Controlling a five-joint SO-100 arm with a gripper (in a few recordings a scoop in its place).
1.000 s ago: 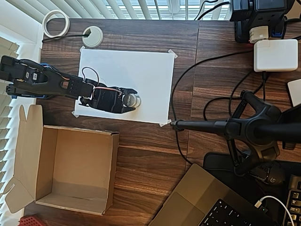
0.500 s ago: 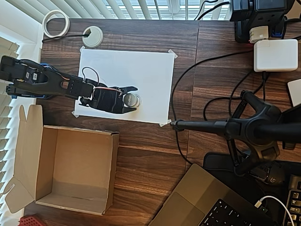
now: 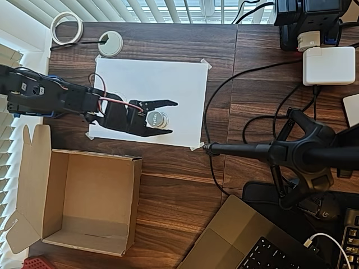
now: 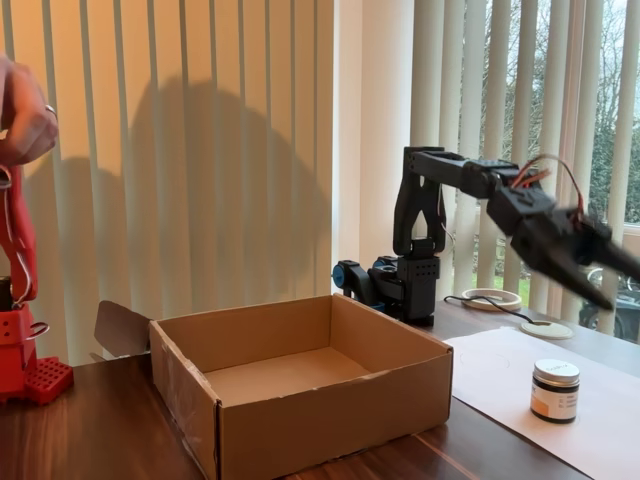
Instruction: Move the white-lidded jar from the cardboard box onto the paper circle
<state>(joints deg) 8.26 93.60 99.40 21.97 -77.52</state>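
Note:
The white-lidded jar (image 3: 156, 119) stands upright on the white taped sheet (image 3: 168, 78), near the sheet's lower edge in the overhead view. It stands alone on the sheet (image 4: 600, 440) in the fixed view too, jar (image 4: 556, 390) free of any hold. My gripper (image 3: 173, 117) is part open, raised in the air above the jar (image 4: 622, 283) and blurred. The pencil circle outline is faint and mostly hidden under the gripper in the overhead view. The cardboard box (image 3: 90, 196) lies empty with flaps open, below and left of the sheet (image 4: 330, 410).
A flat white grommet with a cable (image 3: 110, 43) and a tape roll (image 3: 67, 26) lie beyond the sheet's top left corner. A black stand (image 3: 303, 151), cables, a white charger (image 3: 328, 65) and a laptop (image 3: 247, 241) crowd the right side.
The gripper opened and let go of the jar, then rose and reached slightly further right. The jar stays standing on the sheet.

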